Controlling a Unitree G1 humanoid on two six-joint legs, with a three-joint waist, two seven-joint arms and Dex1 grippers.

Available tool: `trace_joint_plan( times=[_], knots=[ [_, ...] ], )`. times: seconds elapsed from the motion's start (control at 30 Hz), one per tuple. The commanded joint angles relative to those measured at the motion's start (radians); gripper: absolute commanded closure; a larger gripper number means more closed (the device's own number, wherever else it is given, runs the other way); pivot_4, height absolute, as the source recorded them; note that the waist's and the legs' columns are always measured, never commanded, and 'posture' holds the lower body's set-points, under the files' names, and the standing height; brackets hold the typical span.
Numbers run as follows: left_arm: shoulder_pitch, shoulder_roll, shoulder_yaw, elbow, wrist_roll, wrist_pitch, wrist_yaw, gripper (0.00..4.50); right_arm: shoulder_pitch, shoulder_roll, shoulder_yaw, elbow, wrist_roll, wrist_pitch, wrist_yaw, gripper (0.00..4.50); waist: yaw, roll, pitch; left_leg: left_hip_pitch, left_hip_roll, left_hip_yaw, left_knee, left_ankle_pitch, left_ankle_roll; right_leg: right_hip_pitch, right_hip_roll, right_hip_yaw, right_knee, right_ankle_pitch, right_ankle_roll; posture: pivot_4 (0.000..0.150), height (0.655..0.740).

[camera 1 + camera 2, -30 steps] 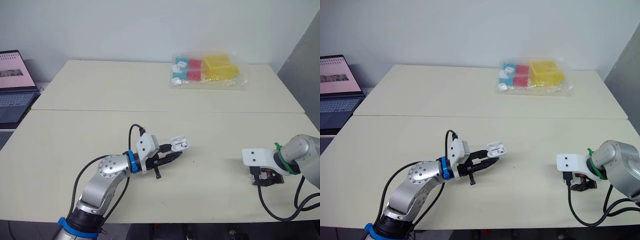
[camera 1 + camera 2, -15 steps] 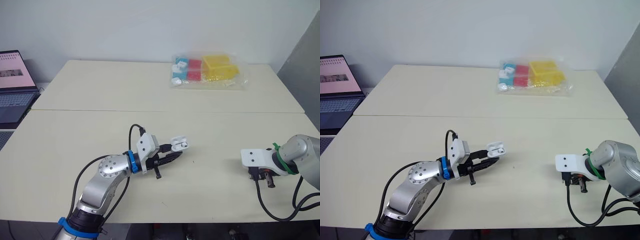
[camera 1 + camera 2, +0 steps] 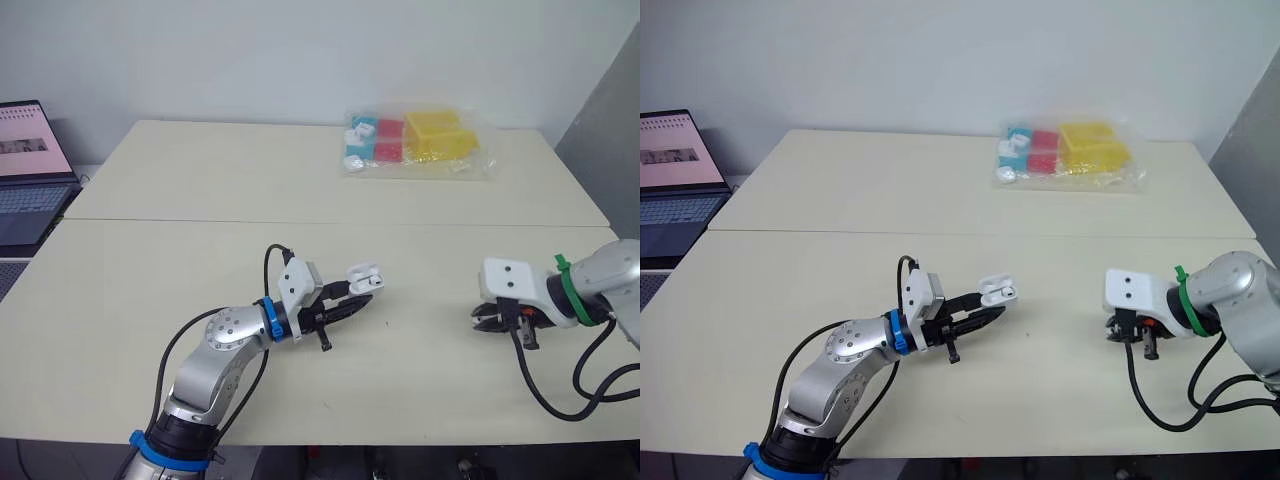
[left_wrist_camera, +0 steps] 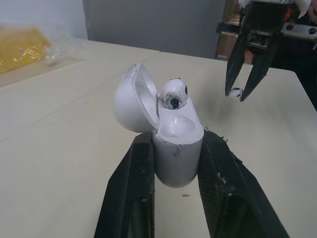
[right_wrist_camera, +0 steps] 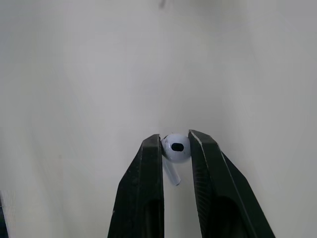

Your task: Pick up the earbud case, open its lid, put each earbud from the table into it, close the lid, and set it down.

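My left gripper (image 4: 173, 148) is shut on the white earbud case (image 4: 176, 151), held above the middle of the table (image 3: 150, 260) with its lid swung open. One earbud (image 4: 174, 92) sits in the case. To the right of the case, my right gripper (image 5: 176, 147) is shut on the second earbud (image 5: 175, 147), lifted off the tabletop with its stem hanging between the fingers. The left wrist view shows that gripper (image 4: 240, 92) pointing down beyond the case with the earbud (image 4: 236, 92) at its tips. In the head view the case (image 3: 362, 277) and right gripper (image 3: 482, 322) stand well apart.
A clear plastic bag (image 3: 415, 142) with yellow, red and blue-white items lies at the table's far side. An open laptop (image 3: 30, 165) stands off the far left edge. A black cable (image 3: 545, 395) loops under my right arm near the front right edge.
My right gripper closed on the earbud lying on the table, lifted it and moved left toward the case. My left arm nudged the case slightly right.
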Motion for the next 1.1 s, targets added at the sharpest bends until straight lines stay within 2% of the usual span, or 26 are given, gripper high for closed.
trace_joint_plan(
  times=[0.03, 0.1, 0.2, 0.3, 0.53, 0.87, 1.1],
  knots=[
    [-0.050, -0.011, 0.025, -0.019, -0.033, 0.012, 0.007, 3.70, -0.102, 0.211, -0.178, -0.123, 0.218, 0.278, -0.129, 4.11, -0.004, -0.001, 0.000, 0.000, 0.000, 0.000, 0.000, 0.000, 0.000, 0.000, 0.000, 0.000, 0.000, 0.000, 0.000, 0.150, 0.7378],
    [-0.072, -0.011, 0.031, -0.011, -0.042, 0.021, 0.006, 3.70, -0.158, 0.394, -0.260, -0.170, 0.293, 0.378, -0.246, 4.11, -0.007, -0.001, 0.000, 0.000, 0.000, -0.001, 0.001, 0.000, 0.000, 0.000, 0.001, 0.001, 0.002, 0.000, 0.000, 0.150, 0.7378],
    [-0.097, -0.007, 0.037, 0.003, -0.050, 0.028, -0.003, 3.70, -0.172, 0.662, -0.356, -0.197, 0.348, 0.392, -0.431, 4.11, -0.003, -0.002, -0.001, 0.001, 0.001, -0.002, 0.000, 0.000, 0.000, 0.001, 0.002, -0.002, 0.002, 0.001, 0.000, 0.150, 0.7378],
    [-0.113, -0.003, 0.037, 0.002, -0.057, 0.036, -0.010, 3.70, -0.115, 0.753, -0.340, -0.227, 0.343, 0.305, -0.530, 4.11, 0.004, -0.001, 0.000, -0.001, 0.001, -0.002, 0.000, 0.000, 0.000, 0.000, 0.002, -0.002, 0.001, 0.000, 0.000, 0.150, 0.7378],
    [-0.140, 0.007, 0.047, 0.007, -0.065, 0.049, -0.019, 3.70, -0.041, 0.833, -0.251, -0.225, 0.337, 0.140, -0.676, 4.11, -0.002, -0.001, 0.000, -0.002, -0.001, -0.002, 0.000, 0.000, 0.000, -0.001, 0.000, 0.001, -0.001, 0.001, 0.001, 0.150, 0.7378],
    [-0.151, 0.011, 0.059, 0.010, -0.074, 0.063, -0.018, 3.70, 0.028, 0.789, -0.067, -0.159, 0.233, -0.131, -0.715, 4.11, -0.004, -0.001, 0.000, -0.001, 0.000, -0.001, 0.000, 0.000, 0.000, -0.001, 0.002, 0.000, 0.001, 0.001, 0.000, 0.150, 0.7378],
    [-0.151, 0.009, 0.064, 0.007, -0.076, 0.070, -0.016, 3.70, 0.070, 0.750, -0.022, -0.134, 0.213, -0.217, -0.721, 4.11, -0.004, -0.001, 0.000, -0.001, 0.000, -0.001, 0.000, 0.000, 0.000, -0.001, 0.002, 0.000, 0.000, 0.001, 0.000, 0.150, 0.7378]
  ],
)
